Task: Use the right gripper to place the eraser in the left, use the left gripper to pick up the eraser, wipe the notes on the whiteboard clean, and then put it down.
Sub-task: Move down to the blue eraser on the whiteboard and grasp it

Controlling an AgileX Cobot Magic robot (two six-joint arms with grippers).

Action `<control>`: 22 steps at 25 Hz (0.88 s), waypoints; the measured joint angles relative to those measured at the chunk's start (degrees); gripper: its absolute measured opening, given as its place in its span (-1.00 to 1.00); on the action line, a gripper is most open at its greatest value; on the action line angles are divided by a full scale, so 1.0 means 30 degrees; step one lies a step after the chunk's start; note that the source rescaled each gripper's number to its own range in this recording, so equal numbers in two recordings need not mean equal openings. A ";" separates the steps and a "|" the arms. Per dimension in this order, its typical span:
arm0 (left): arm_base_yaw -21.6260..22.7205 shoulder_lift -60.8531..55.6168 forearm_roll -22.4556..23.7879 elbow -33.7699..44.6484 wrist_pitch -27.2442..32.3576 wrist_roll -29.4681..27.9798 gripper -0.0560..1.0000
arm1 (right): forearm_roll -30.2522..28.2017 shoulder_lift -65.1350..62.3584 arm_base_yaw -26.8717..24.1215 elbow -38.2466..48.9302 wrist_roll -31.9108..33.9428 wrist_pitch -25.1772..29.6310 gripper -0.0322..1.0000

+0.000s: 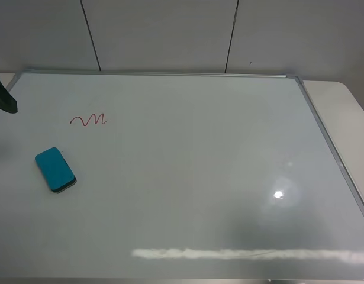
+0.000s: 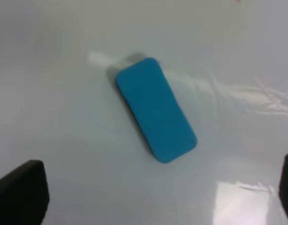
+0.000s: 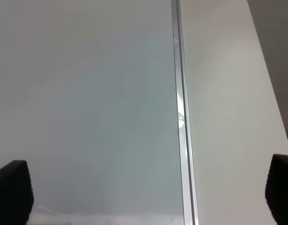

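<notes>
The teal-blue eraser (image 1: pixel 55 170) lies flat on the whiteboard (image 1: pixel 199 177) at its left side. The red squiggle of notes (image 1: pixel 88 120) is a little beyond it. In the left wrist view the eraser (image 2: pixel 156 109) lies below my left gripper (image 2: pixel 153 197). That gripper is open and empty, its fingertips (image 2: pixel 19 192) spread wide and not touching the eraser. My right gripper (image 3: pixel 144 192) is open and empty above the whiteboard's silver frame (image 3: pixel 182 117). It is out of the exterior high view.
A dark part of the left arm (image 1: pixel 4 97) juts in at the left edge of the exterior high view. A white tabletop (image 1: pixel 338 97) shows beyond the board's right frame. A grey panelled wall (image 1: pixel 170 35) stands behind. Glare spots (image 1: pixel 279 194) lie on the board.
</notes>
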 joint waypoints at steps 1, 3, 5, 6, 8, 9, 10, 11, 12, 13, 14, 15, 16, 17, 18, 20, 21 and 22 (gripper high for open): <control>0.0000 0.0492 0.0093 0.0000 -0.0037 -0.0291 1.00 | 0.0000 0.0000 0.0000 0.0000 0.0000 0.0000 1.00; 0.0000 0.1658 0.0159 0.0000 -0.0052 -0.0779 1.00 | 0.0000 0.0000 0.0000 0.0000 0.0000 0.0000 1.00; 0.0000 0.2650 0.0166 0.0000 -0.0074 -0.1225 1.00 | 0.0000 0.0000 0.0000 0.0000 0.0000 0.0000 1.00; 0.0000 0.3136 0.0166 0.0000 -0.0074 -0.1410 1.00 | 0.0000 0.0000 0.0000 0.0000 0.0000 0.0000 1.00; 0.0000 0.3921 0.0182 0.0000 -0.0170 -0.1606 1.00 | 0.0000 0.0000 0.0000 0.0000 0.0000 0.0000 1.00; 0.0000 0.4275 0.0182 0.0000 -0.0350 -0.1625 1.00 | 0.0000 0.0000 0.0000 0.0000 0.0000 0.0000 1.00; 0.0000 0.4594 0.0206 0.0000 -0.0606 -0.1673 1.00 | 0.0000 0.0000 0.0000 0.0000 0.0000 0.0000 1.00; 0.0000 0.4894 0.0248 0.0000 -0.0863 -0.1687 1.00 | 0.0000 0.0000 0.0000 0.0000 0.0000 0.0000 1.00; 0.0000 0.5136 0.0248 -0.0012 -0.1067 -0.1687 1.00 | 0.0000 0.0000 0.0000 0.0000 0.0000 0.0000 1.00; 0.0000 0.5411 0.0269 -0.0012 -0.1310 -0.1687 1.00 | 0.0000 0.0000 0.0000 0.0000 0.0000 0.0000 1.00; 0.0000 0.5687 0.0269 -0.0012 -0.1526 -0.1708 1.00 | 0.0000 0.0000 0.0000 0.0000 0.0000 0.0000 1.00; -0.0020 0.5928 0.0284 -0.0035 -0.1680 -0.1727 1.00 | 0.0000 0.0000 0.0000 0.0000 0.0000 0.0000 1.00; -0.0124 0.6223 0.0356 -0.0035 -0.1833 -0.1744 1.00 | 0.0000 0.0000 0.0000 0.0000 0.0000 0.0000 1.00; -0.0317 0.6538 0.0495 -0.0035 -0.2010 -0.1741 1.00 | 0.0000 0.0000 0.0000 0.0000 0.0000 0.0000 1.00; -0.0511 0.6877 0.0679 -0.0035 -0.2227 -0.1741 1.00 | 0.0000 0.0000 0.0000 0.0000 0.0000 0.0000 1.00; -0.0953 0.7487 0.0872 -0.0035 -0.2811 -0.1741 1.00 | 0.0000 0.0000 0.0000 0.0000 0.0000 0.0000 1.00; -0.1133 0.7829 0.0893 -0.0035 -0.3153 -0.1788 1.00 | 0.0000 0.0000 0.0000 0.0000 0.0000 0.0000 1.00; -0.1233 0.8118 0.0866 -0.0035 -0.3427 -0.1940 1.00 | 0.0000 0.0000 0.0000 0.0000 0.0000 0.0000 1.00</control>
